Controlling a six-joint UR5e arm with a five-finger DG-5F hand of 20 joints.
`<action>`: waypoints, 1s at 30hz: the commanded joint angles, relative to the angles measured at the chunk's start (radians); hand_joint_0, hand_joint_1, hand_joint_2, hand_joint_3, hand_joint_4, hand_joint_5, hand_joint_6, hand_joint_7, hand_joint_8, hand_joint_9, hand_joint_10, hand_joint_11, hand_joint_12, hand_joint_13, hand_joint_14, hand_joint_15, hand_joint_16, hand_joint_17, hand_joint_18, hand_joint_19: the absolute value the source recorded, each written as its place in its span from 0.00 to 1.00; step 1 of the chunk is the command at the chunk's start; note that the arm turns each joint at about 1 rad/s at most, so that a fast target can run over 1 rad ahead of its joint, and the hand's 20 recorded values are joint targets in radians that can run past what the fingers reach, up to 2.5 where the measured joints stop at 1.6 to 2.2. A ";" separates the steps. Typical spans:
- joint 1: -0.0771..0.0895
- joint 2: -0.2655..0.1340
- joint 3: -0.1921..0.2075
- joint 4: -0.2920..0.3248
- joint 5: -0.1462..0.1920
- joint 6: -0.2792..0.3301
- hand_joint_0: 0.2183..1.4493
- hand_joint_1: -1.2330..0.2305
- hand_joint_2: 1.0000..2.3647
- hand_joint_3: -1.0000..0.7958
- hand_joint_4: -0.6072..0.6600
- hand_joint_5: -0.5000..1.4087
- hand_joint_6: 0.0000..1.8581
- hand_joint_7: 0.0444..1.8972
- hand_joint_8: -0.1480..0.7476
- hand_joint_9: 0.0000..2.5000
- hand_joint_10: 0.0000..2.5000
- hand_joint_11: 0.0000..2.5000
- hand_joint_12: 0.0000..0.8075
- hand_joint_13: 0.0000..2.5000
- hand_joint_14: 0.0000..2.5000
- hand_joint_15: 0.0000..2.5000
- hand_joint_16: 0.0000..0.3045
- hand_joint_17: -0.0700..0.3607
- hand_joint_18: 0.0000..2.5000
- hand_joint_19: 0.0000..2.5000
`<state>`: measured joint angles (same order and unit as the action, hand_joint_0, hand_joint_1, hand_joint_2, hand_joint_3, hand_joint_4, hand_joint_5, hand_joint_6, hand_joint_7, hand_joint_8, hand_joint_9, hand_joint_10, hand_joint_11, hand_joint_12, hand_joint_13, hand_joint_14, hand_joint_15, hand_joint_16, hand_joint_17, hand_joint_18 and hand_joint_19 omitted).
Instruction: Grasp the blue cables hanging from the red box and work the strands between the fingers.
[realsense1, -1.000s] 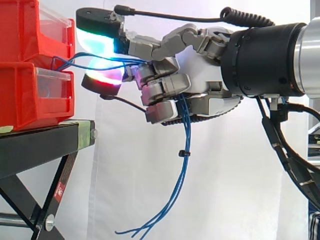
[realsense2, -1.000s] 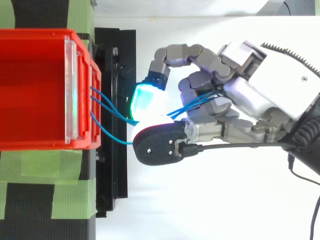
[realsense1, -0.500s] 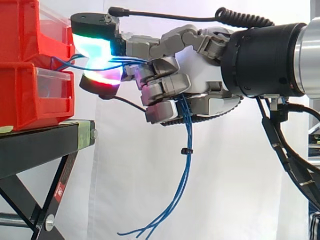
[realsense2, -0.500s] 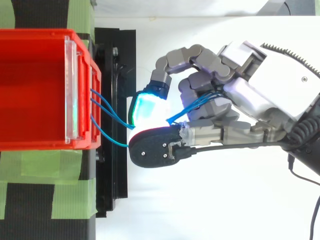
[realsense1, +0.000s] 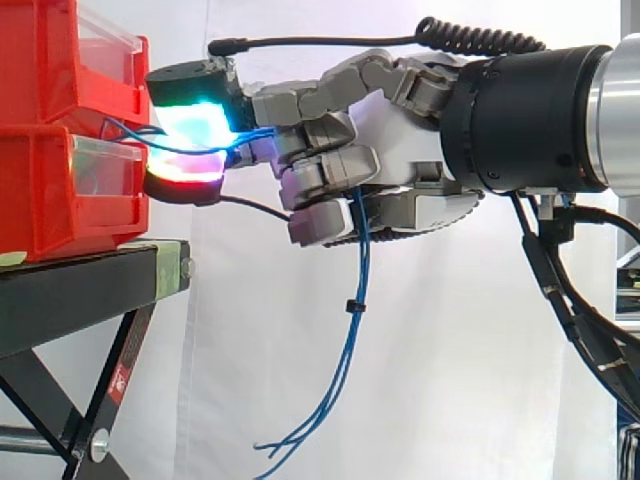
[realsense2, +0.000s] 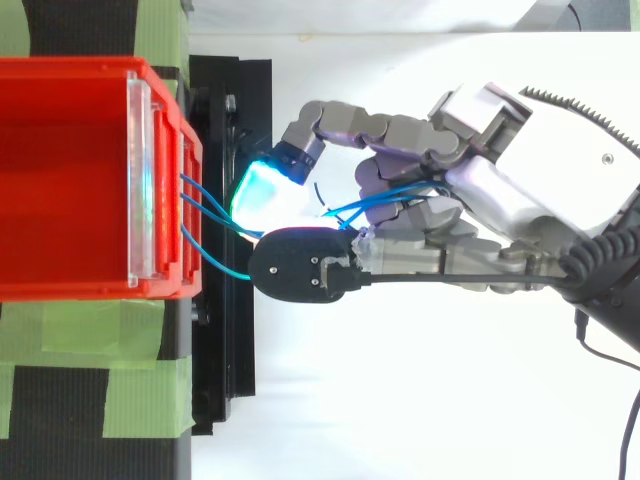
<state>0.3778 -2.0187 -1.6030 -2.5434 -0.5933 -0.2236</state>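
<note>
The hand (realsense1: 400, 150) has the blue cables (realsense1: 349, 335) in its grip, so the grabbing part of the job looks done.

The cables come out of the front of the red box (realsense2: 70, 66), which sits on the black counter (realsense1: 90, 285). From there the strands run a short way across to the hand. They are fairly slack.

Two glowing pads (realsense1: 195, 118) sit very close to the box. One is on top and shines green-blue. One is below and shines red. The blue strands pass between these two pads, and I think the pads are pinching them there.

The other fingers (realsense1: 325, 175) are curled in tight, one under the other. The strands go in behind them and come out at the bottom of the hand.

Below the hand, the cables hang loose in front of the white curtain (realsense1: 450, 380). A small black clip holds them together partway down. The ends fan out at the bottom and touch nothing.

What is left, I think, is the rubbing part. The hand has to roll the strands and slide them between its fingers. One picture cannot show how much of that is done.
</note>
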 joint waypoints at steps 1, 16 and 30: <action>0.000 0.000 0.000 0.002 0.000 0.000 0.75 0.36 0.01 0.49 0.61 0.34 0.43 0.64 0.56 0.36 1.00 0.80 0.53 0.41 1.00 0.52 0.21 0.49 0.56 0.66; 0.000 0.000 0.000 -0.001 -0.002 0.001 0.73 0.45 0.01 0.46 0.72 0.50 0.01 0.72 0.56 0.36 1.00 0.80 0.53 0.41 1.00 0.52 0.21 0.49 0.56 0.66; 0.000 0.000 0.000 0.000 -0.008 0.001 0.52 0.36 0.01 0.20 0.67 0.25 0.73 0.64 0.56 0.36 1.00 0.80 0.53 0.41 1.00 0.52 0.21 0.49 0.56 0.66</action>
<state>0.3776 -2.0187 -1.6030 -2.5451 -0.6000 -0.2216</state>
